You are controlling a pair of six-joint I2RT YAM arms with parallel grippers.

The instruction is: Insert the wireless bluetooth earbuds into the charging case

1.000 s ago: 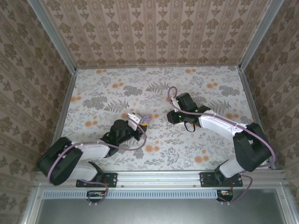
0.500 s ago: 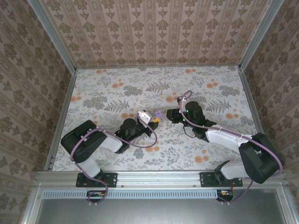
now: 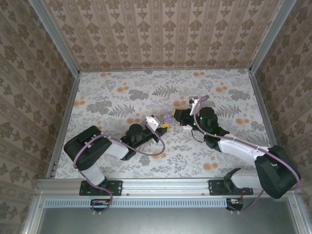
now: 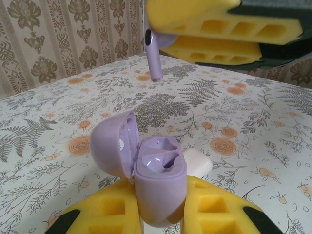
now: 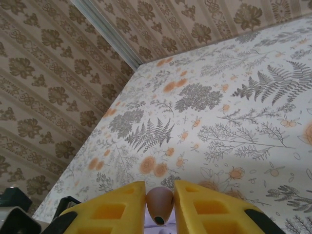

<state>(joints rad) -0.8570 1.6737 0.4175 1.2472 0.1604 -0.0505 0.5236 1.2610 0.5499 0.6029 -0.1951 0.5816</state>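
The purple charging case point(image 4: 158, 187) stands upright with its lid point(image 4: 113, 146) swung open to the left. The left gripper point(image 4: 161, 217) pinches its lower body between yellow fingers point(image 4: 222, 212), above the flowered table point(image 4: 253, 126); whether the case touches the cloth cannot be told. Above and slightly beyond the open case hangs a purple earbud point(image 4: 155, 53), stem pointing down, apart from the case. The right gripper point(image 5: 160, 207) pinches that earbud by its head between its own yellow pads point(image 5: 114, 209). In the top view the two grippers meet nose to nose near the table's middle.
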